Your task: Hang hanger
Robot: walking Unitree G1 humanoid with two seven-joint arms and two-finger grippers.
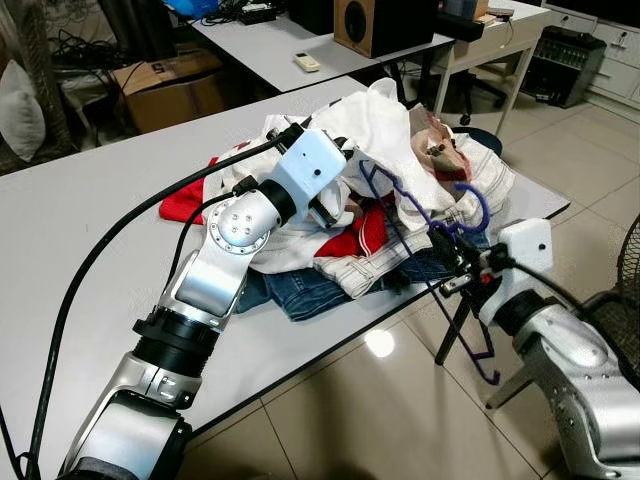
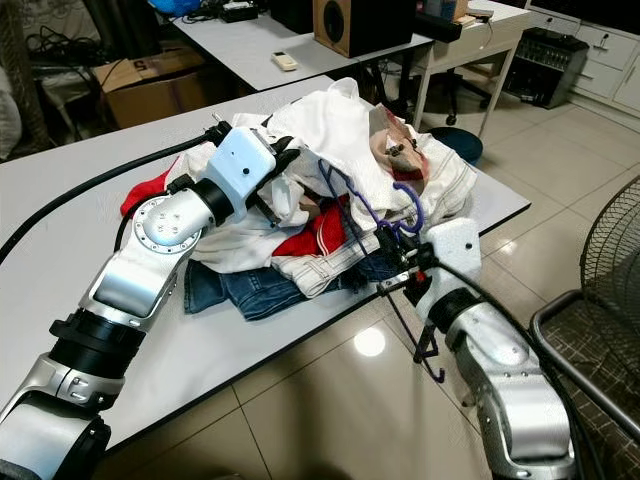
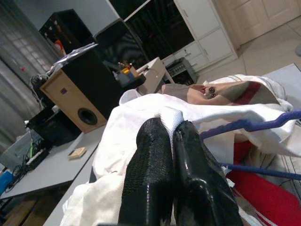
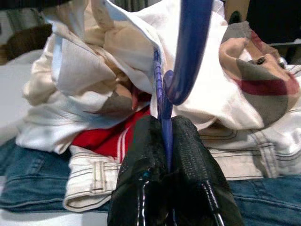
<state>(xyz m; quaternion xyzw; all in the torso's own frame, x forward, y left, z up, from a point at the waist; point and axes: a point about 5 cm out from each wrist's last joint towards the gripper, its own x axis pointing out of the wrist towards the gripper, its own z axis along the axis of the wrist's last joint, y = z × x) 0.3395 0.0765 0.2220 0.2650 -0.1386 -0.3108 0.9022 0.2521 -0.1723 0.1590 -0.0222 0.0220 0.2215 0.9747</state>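
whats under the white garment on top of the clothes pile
Under the white garment lie red cloth, a striped off-white piece and blue jeans at the bottom, on the table. What lies deeper in the pile is covered.

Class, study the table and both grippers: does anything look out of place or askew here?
Yes. The clothes lie in a jumbled heap on the table, unfolded. The purple hanger sits tilted, half over the table edge, clamped by the right gripper. The left gripper pinches white cloth.
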